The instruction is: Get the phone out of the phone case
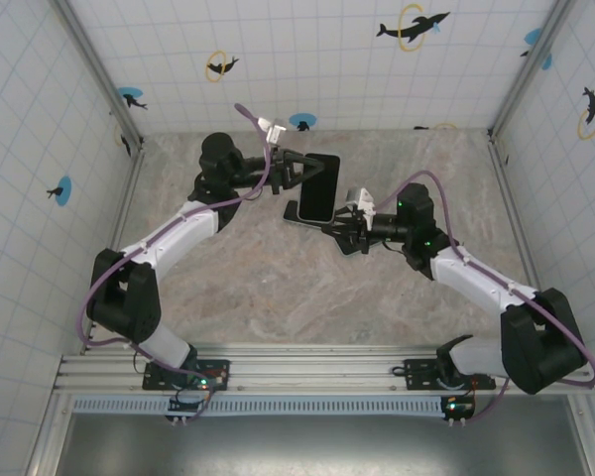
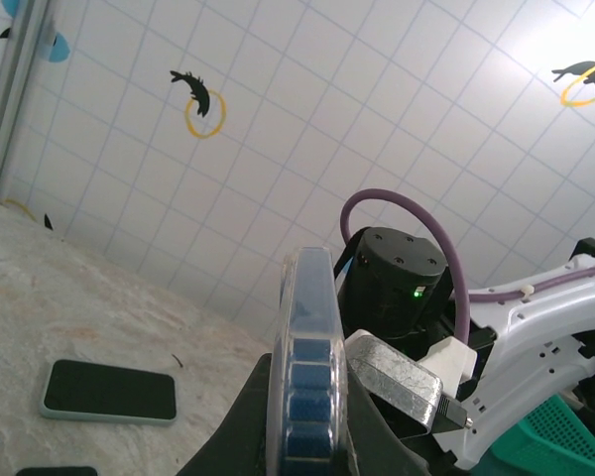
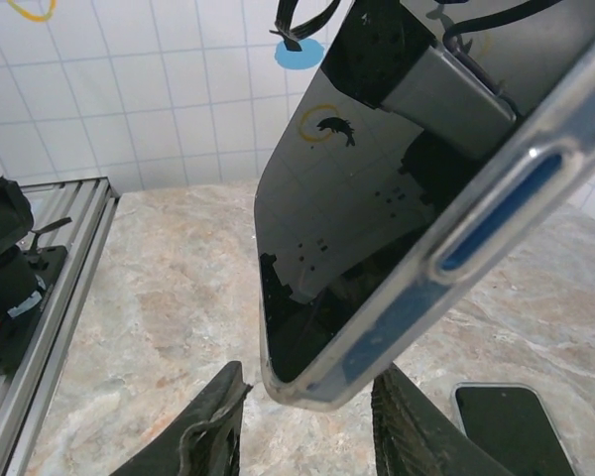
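Note:
A dark-screened phone (image 1: pixel 317 186) in a clear phone case (image 2: pixel 309 327) is held up on edge above the back middle of the table. My left gripper (image 1: pixel 299 169) is shut on it from the left; in the left wrist view the case's edge with blue showing through runs up between the fingers (image 2: pixel 240 426). My right gripper (image 1: pixel 339 230) is open just below the phone's near end. In the right wrist view the cased phone's (image 3: pixel 357 228) lower corner hangs between the two fingertips (image 3: pixel 213 416) without touching either.
A second phone (image 2: pixel 109 390) in a pale case lies flat on the marble table (image 1: pixel 278 288), screen up, under the held one, and appears in the right wrist view as that second phone (image 3: pixel 511 421). Tiled walls enclose the table. An aluminium rail (image 1: pixel 327 372) runs along the near edge.

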